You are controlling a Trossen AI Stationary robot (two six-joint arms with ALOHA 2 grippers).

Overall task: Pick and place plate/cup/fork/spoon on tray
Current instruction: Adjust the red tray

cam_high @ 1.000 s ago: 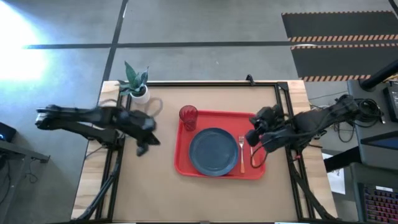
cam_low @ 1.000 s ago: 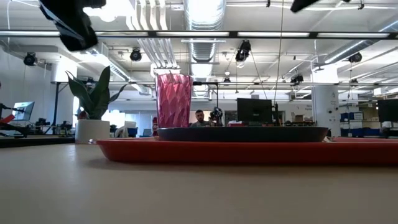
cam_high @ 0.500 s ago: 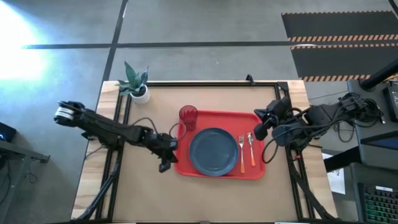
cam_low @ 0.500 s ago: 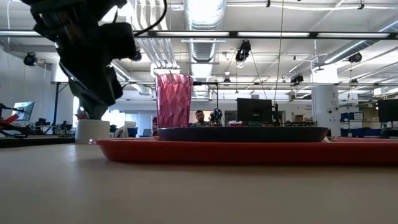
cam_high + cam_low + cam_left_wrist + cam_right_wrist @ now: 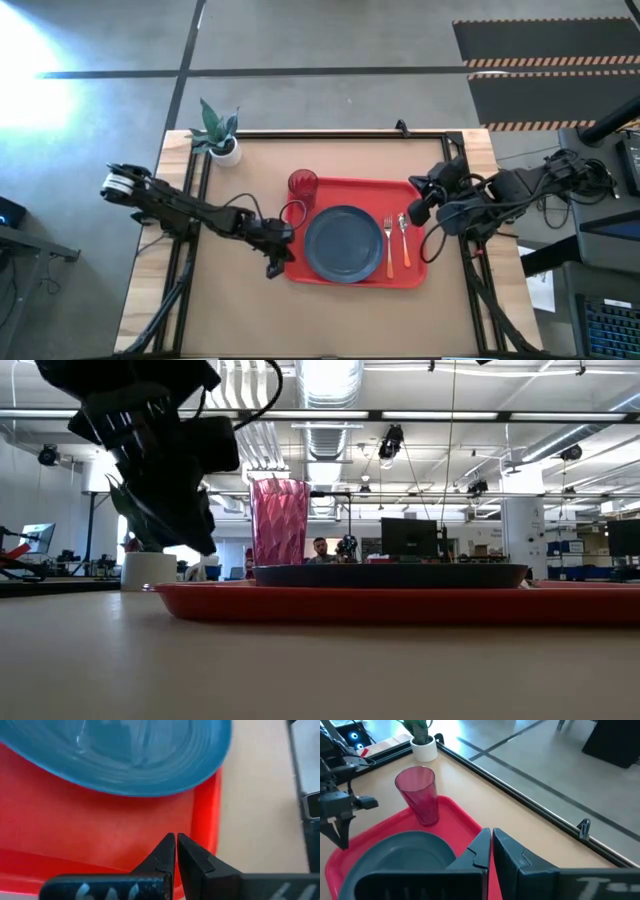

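The red tray [image 5: 300,268] lies at mid-table. On it rest the slate-blue plate [image 5: 343,243], the red cup [image 5: 302,186] upright at its far left corner, and the fork [image 5: 388,245] and spoon [image 5: 404,238] side by side to the right of the plate. My left gripper [image 5: 272,266] is shut and empty. It hangs over the tray's near left corner, its tips above the red floor [image 5: 125,830] beside the plate [image 5: 130,755]; the low view [image 5: 195,535] shows it above the rim. My right gripper [image 5: 408,212] is shut and empty, above the tray's right edge [image 5: 489,831].
A white pot with a green plant [image 5: 222,140] stands at the table's far left corner. A black frame rail [image 5: 530,795] runs along the table's far edge. Bare tabletop [image 5: 240,310] lies left of the tray and near it.
My left gripper has gone toward the table's right edge and down, from over the bare table to the tray's near left corner. My right gripper has drawn back a little toward the far right, and the spoon now shows whole beside the fork.
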